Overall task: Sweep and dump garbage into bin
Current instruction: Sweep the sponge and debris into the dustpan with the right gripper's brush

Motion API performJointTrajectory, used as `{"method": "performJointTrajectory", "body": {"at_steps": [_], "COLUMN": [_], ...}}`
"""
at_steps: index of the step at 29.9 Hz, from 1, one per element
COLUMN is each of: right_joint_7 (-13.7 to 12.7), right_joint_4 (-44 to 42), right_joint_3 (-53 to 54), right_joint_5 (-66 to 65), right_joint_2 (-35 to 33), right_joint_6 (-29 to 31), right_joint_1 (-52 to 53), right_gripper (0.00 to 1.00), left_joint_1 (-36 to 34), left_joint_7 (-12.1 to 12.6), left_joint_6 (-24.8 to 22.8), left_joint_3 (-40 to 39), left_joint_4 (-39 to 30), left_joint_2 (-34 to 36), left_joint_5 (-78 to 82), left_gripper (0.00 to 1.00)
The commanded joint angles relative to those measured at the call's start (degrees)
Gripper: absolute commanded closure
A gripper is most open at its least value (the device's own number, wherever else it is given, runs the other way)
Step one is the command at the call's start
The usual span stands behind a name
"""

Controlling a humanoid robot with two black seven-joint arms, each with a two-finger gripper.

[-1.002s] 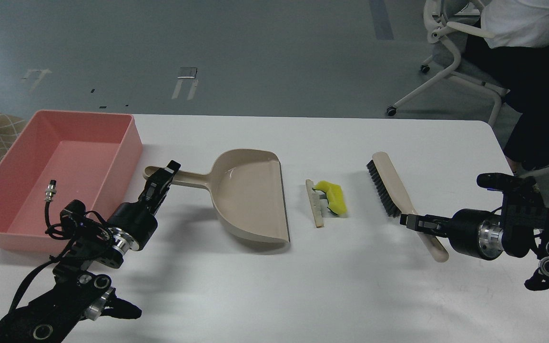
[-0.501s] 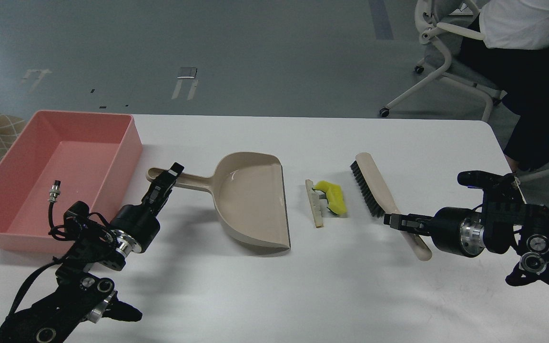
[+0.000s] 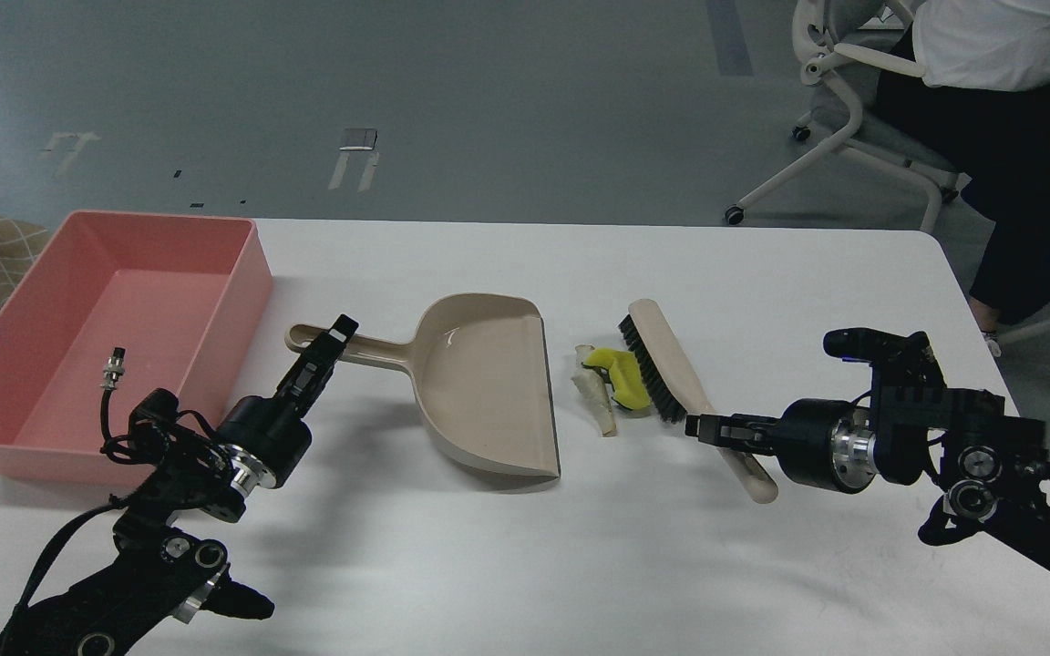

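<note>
From the head view, the right claw [image 3: 703,426] is clamped on the handle of the brush [image 3: 671,374], whose black bristles touch the garbage [image 3: 612,383], a yellow chunk and a pale beige strip lying on the white tabletop [image 3: 762,273] just left of the brush head. The dustpan [image 3: 484,387] lies just left of the garbage, mouth toward it. The left claw [image 3: 335,335] is closed on the dustpan's handle. The bin [image 3: 252,264] sits at the tabletop's far left, beyond the left claw.
</note>
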Motion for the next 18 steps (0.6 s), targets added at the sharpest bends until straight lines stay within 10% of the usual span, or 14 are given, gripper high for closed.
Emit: {"method": "performJointTrajectory", "body": {"at_steps": [1, 18], "right_joint_7": [-0.12, -2.15], "right_joint_4": [0.38, -1.90], "right_joint_3": [0.03, 0.12], "right_joint_5": [0.01, 0.00], "right_joint_2": [1.78, 12.42], "right_joint_6": [0.28, 0.28], "right_joint_1": [0.07, 1.48], "right_gripper": [1.00, 1.00], "left_joint_1": [-0.18, -0.27], "left_joint_7": [0.06, -0.47], "left_joint_6": [0.00, -0.09], "left_joint_3": [-0.09, -0.09], "left_joint_4": [-0.32, -0.85], "left_joint_2": [-0.01, 0.25], "left_joint_5": [-0.16, -0.34], "left_gripper": [0.98, 0.97]}}
